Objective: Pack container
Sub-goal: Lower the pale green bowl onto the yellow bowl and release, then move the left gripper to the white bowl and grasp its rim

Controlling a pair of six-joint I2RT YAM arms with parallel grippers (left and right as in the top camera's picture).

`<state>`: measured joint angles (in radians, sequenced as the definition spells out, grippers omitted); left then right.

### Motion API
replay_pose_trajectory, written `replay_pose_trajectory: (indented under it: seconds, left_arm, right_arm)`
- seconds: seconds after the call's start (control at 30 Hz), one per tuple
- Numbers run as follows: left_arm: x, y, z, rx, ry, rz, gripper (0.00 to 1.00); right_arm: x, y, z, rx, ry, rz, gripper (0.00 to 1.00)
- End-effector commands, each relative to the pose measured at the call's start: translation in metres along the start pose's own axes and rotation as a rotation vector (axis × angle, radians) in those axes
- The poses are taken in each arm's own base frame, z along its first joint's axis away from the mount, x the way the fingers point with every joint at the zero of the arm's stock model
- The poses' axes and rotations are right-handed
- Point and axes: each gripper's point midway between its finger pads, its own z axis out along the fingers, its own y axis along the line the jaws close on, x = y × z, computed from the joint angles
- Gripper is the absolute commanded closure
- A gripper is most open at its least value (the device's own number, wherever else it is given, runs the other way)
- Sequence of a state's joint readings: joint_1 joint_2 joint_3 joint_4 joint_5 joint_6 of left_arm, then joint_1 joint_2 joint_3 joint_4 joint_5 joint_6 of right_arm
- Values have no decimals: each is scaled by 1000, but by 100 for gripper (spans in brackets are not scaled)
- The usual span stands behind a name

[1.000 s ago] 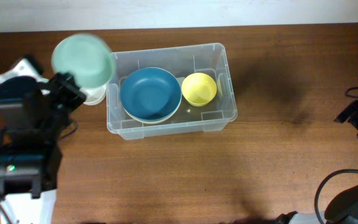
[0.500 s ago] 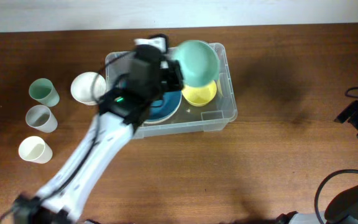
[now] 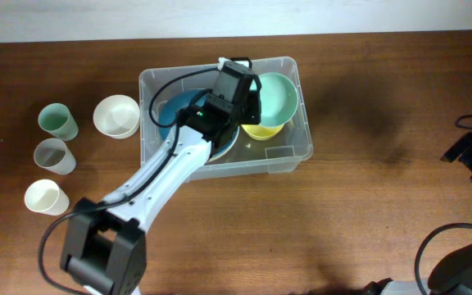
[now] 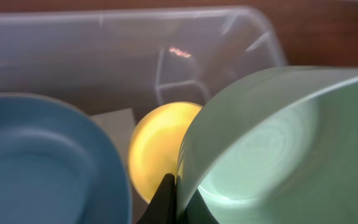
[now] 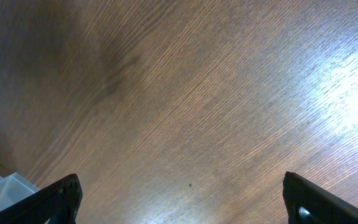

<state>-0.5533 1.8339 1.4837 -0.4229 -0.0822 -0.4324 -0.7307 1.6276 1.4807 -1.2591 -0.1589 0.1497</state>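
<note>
On the tabletop (image 3: pixel 367 213) the container (image 3: pixel 244 168) is set, its long side lying across, right below and around the left fingers (image 4: pixel 166 205). The right fingers (image 5: pixel 58 196), spread wide with nothing held, are far off, so the left arm is nearer. A green bowl (image 3: pixel 277 97) is pinched by its rim in the clenched left fingers, just above a yellow bowl (image 3: pixel 260 131). Whether the bowls touch cannot be told. The container's floor is mostly hidden.
</note>
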Motion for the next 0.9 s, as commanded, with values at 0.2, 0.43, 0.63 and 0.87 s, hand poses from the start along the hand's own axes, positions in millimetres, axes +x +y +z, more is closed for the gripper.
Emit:
replay_pose_trajectory:
  seconds: [0.2, 0.43, 0.63, 0.87]
  left_arm:
    - [11, 11, 31, -66, 25, 29, 99]
    - [27, 17, 48, -84, 67, 34, 99]
    - [29, 18, 51, -87, 72, 35, 99]
    - [29, 18, 51, -87, 73, 35, 80]
  right_arm:
    - [0, 0, -5, -4, -17, -4, 1]
    - [0, 0, -5, -4, -17, -4, 1]
    - [0, 0, -5, -4, -17, -4, 1]
    - [0, 0, -5, -4, -17, -4, 1]
